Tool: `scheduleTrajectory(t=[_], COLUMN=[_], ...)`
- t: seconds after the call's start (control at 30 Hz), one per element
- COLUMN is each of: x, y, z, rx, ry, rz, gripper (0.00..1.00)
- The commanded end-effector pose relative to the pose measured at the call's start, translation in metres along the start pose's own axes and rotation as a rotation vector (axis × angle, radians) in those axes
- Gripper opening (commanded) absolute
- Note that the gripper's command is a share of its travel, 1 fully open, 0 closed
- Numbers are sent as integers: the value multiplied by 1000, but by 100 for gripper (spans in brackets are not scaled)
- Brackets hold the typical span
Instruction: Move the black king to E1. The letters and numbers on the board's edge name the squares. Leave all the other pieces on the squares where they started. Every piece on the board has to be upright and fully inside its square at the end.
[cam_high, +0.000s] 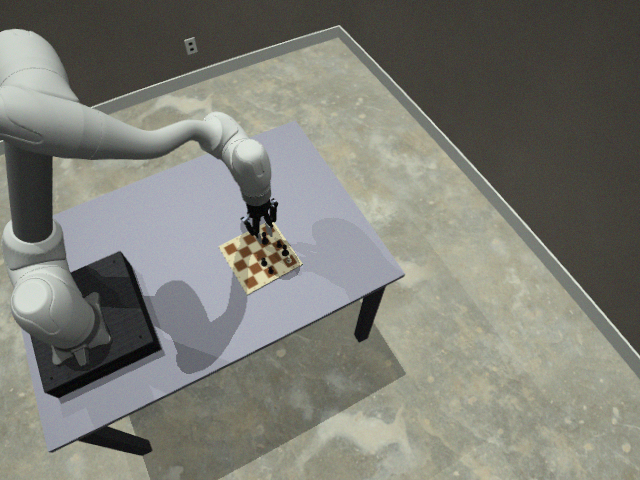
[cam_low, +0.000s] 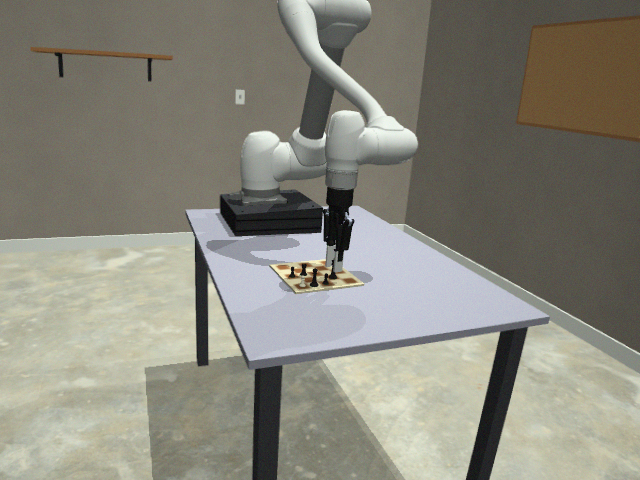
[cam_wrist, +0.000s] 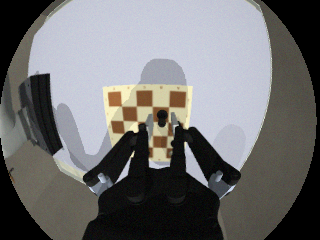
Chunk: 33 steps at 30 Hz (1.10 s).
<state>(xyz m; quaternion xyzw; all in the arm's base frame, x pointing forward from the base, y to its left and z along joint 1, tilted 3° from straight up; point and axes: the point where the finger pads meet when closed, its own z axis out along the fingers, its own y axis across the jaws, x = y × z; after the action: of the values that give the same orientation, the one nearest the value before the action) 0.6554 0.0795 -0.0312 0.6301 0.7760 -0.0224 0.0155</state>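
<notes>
A small chessboard lies on the grey table; it also shows in the exterior view and the wrist view. Several black pieces and one white piece stand upright on it. My gripper points straight down over the board's far edge, lowered around a black piece. In the wrist view that piece sits in the gap between my fingertips. The fingers stand narrow but apart, with the piece's top between them. From the side, the fingertips are down on either side of this piece. I cannot read the square letters.
The other black pieces stand within a few squares of the gripper, on the board's right side. The arm's black base block sits at the table's left end. The table's edge lies to the right of the board.
</notes>
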Motion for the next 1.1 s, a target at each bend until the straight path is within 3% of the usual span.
scheduleTrajectory(t=[0.0,0.3,0.33,1.07], x=[0,0,0,0], y=[0,0,0,0], z=[0,0,0,0], rx=[0,0,0,0], ry=[0,0,0,0], rz=[0,0,0,0], gripper=[25,25,0,0])
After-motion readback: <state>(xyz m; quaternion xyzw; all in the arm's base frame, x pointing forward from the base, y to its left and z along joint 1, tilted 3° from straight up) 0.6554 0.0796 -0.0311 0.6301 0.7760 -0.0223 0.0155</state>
